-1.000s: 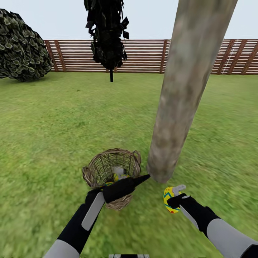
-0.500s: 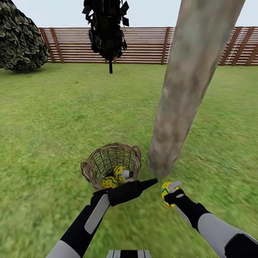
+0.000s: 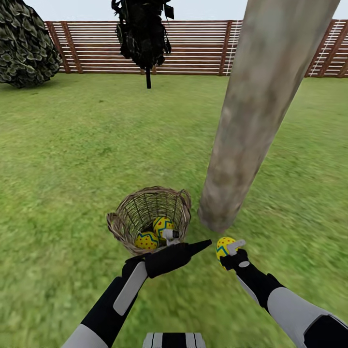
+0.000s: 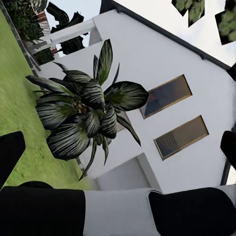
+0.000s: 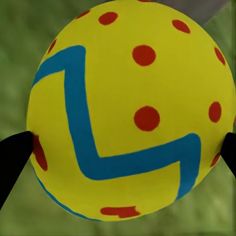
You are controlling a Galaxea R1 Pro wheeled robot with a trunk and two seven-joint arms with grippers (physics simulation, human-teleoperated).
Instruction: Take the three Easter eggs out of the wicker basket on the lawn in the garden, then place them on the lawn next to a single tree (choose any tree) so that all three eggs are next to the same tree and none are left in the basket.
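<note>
Head view, basket: the wicker basket (image 3: 149,220) stood on the lawn (image 3: 72,159) just ahead of my left forearm, its near rim close to my left hand (image 3: 203,242).
Eggs in basket: two Easter eggs (image 3: 146,240) (image 3: 162,224) lay inside against the near wall, touching or almost touching each other.
Third egg: my right hand (image 3: 231,251) pinched the third egg (image 3: 224,247) from both sides, low over the grass, just beside the foot of the tree (image 3: 261,116).
Right wrist view: the held egg (image 5: 130,110) sat between my two dark fingertips (image 5: 14,157), one at each edge of the shell, with blurred grass behind it.
Left hand: the dark tip pointed toward the trunk's base, between the basket and the held egg; whether it was spread or pressed together I could not tell from the head view, while in the left wrist view the two fingertips (image 4: 10,157) stood far apart at the frame's edges with nothing between them.
Left wrist view, background: a white house (image 4: 162,73) and a dark spiky plant (image 4: 86,118).
Open room: wide bare grass lay left of the basket and right of the trunk; the gap between basket and trunk was narrow.
Far edge: a slatted wooden fence (image 3: 203,48) closed off the lawn, with a round bush (image 3: 26,46) and a thin dark tree (image 3: 143,34) before it.
</note>
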